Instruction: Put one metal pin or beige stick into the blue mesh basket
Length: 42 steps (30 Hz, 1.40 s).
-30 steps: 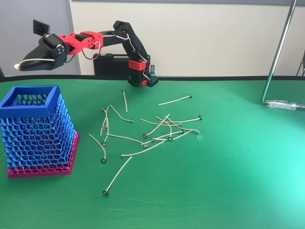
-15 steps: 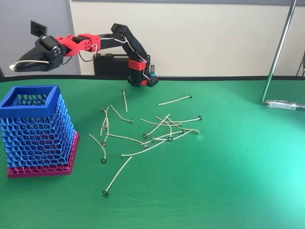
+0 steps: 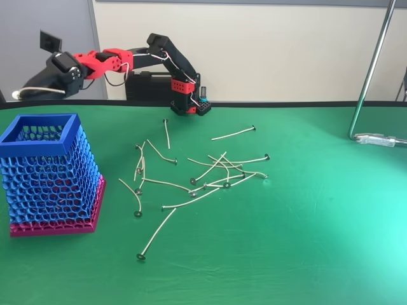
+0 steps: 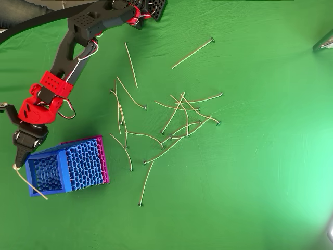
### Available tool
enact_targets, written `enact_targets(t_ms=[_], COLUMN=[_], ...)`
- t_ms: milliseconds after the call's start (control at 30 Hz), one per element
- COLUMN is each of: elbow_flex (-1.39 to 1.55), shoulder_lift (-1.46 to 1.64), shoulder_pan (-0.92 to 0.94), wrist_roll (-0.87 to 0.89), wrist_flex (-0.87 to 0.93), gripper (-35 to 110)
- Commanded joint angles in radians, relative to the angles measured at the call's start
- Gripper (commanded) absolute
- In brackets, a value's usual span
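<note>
The blue mesh basket (image 3: 39, 147) with its pink base stands at the table's left; from above its mesh wall (image 4: 83, 159) lies at lower left. My black gripper (image 3: 28, 88) hangs above and behind the basket, shut on one beige stick (image 3: 46, 90) that lies almost level in the fixed view. In the overhead view the gripper (image 4: 20, 159) sits at the basket's left edge, and the held stick (image 4: 31, 182) slants down-right across the basket's left corner. Several loose beige sticks (image 3: 210, 175) lie scattered mid-table (image 4: 177, 120).
The arm's base (image 3: 187, 98) stands at the table's far edge, with a black box (image 3: 147, 86) behind it. A metal pole (image 3: 372, 63) with a clamp foot (image 3: 380, 138) rises at the right. Green cloth right of the pile is open.
The gripper with the stick has shifted slightly left and lower toward the basket, and the stick has dropped a little.
</note>
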Motion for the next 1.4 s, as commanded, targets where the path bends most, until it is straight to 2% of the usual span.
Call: enact_targets(t_ms=[0, 200, 433, 733, 833, 1000, 1367], elbow_flex=[-0.02, -0.018, -0.017, 0.049, 0.117, 0.291, 0.621], shoulder_lift=[0.009, 0.003, 0.002, 0.058, 0.115, 0.258, 0.597], shoulder_pan=[-0.011, -0.011, -0.014, -0.021, -0.032, -0.055, -0.092], wrist_roll=[-0.012, 0.009, 0.025, 0.018, 0.017, 0.025, 0.095], wrist_flex=[-0.021, -0.029, -0.035, -0.051, -0.052, -0.084, -0.092], gripper=[1, 22, 28, 14, 6, 1, 0])
